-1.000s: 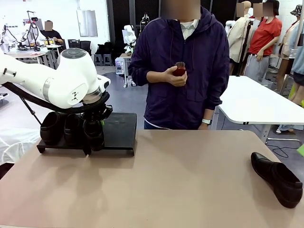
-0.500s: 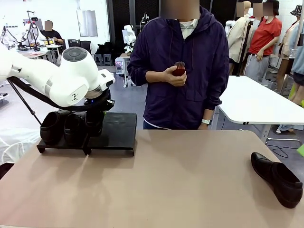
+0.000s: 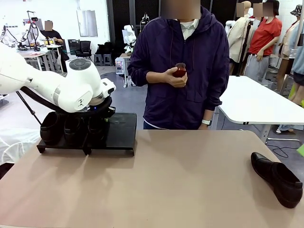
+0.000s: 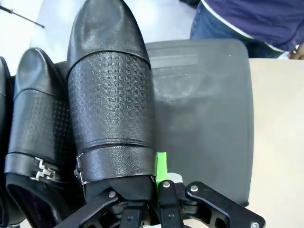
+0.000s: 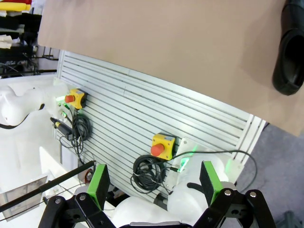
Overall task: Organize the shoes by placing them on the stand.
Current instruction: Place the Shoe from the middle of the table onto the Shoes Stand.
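Note:
Two black shoes (image 3: 50, 127) (image 3: 71, 128) stand on the left half of the low black stand (image 3: 121, 130) at the table's far left. My left gripper (image 3: 97, 121) is shut on the heel rim of a third shoe (image 4: 109, 95), which lies on or just above the stand next to its neighbour (image 4: 38, 118). One green pad (image 4: 161, 164) shows against that shoe's side. The stand's right half (image 4: 204, 109) is bare. A fourth shoe (image 3: 278, 178) lies on the table at the near right, also seen as a shoe (image 5: 289, 57) from my right wrist. My right gripper (image 5: 154, 183) is open and holds nothing.
A person in a dark hooded top stands behind the table holding a small reddish-brown brush (image 3: 179, 70). The tan tabletop (image 3: 180, 180) stretches between the stand and the lone shoe. Below the table's edge are the robot's base and yellow stop buttons (image 5: 164, 145).
My left arm has moved across and slightly down over the stand, carrying the held shoe farther onto it beside the other two. The person and the right-hand shoe have not moved.

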`<state>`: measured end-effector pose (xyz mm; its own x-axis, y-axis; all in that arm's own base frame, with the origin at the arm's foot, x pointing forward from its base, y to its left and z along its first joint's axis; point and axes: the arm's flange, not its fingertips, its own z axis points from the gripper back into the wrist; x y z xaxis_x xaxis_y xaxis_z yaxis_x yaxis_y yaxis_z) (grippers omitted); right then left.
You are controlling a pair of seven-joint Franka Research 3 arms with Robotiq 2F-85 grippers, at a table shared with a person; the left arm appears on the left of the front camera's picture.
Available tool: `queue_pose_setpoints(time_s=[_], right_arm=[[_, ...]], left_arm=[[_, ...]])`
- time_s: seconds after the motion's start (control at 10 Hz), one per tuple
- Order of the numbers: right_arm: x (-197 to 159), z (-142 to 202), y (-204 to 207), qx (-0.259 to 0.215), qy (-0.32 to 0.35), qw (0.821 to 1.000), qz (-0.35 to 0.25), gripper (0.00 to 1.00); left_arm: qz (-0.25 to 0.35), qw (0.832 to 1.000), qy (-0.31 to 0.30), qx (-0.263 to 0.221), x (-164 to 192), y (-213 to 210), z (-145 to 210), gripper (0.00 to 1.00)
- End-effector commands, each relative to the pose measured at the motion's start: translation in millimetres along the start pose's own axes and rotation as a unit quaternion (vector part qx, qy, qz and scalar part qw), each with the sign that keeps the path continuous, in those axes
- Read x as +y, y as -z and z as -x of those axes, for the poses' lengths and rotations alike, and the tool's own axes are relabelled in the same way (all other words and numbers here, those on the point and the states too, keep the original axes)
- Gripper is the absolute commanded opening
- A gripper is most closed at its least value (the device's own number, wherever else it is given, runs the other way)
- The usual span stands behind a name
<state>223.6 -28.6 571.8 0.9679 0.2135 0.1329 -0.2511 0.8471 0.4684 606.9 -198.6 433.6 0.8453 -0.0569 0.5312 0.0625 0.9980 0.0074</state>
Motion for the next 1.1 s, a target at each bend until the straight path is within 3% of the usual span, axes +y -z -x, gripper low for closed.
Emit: queue_pose_setpoints(time_s=[0.0,0.2,0.3,0.4,0.7,0.9,1.0], right_arm=[[0.6,-0.7,-2.9,0.002,-0.012,1.0,-0.007,1.0],[0.6,-0.7,-2.9,0.002,-0.012,1.0,-0.007,1.0],[0.6,-0.7,-2.9,0.002,-0.012,1.0,-0.007,1.0],[0.6,-0.7,-2.9,0.002,-0.012,1.0,-0.007,1.0],[0.6,-0.7,-2.9,0.002,-0.012,1.0,-0.007,1.0],[0.6,-0.7,-2.9,0.002,-0.012,1.0,-0.007,1.0],[0.6,-0.7,-2.9,0.002,-0.012,1.0,-0.007,1.0]], left_arm=[[-0.004,1.0,0.006,0.004,-8.4,-3.7,-13.7,0.0],[-0.003,1.0,0.007,0.007,-8.9,-0.3,-14.3,0.0],[0.004,1.0,0.008,0.012,-9.0,0.3,-14.5,0.55],[0.006,1.0,0.007,0.011,-8.4,-0.2,-14.3,1.0],[0.0,1.0,0.006,-0.005,-5.8,-12.0,-19.9,1.0],[-0.005,0.999,-0.003,-0.032,7.3,-45.1,-44.1,1.0],[0.019,1.0,0.008,-0.01,12.8,-70.6,-54.2,1.0]])
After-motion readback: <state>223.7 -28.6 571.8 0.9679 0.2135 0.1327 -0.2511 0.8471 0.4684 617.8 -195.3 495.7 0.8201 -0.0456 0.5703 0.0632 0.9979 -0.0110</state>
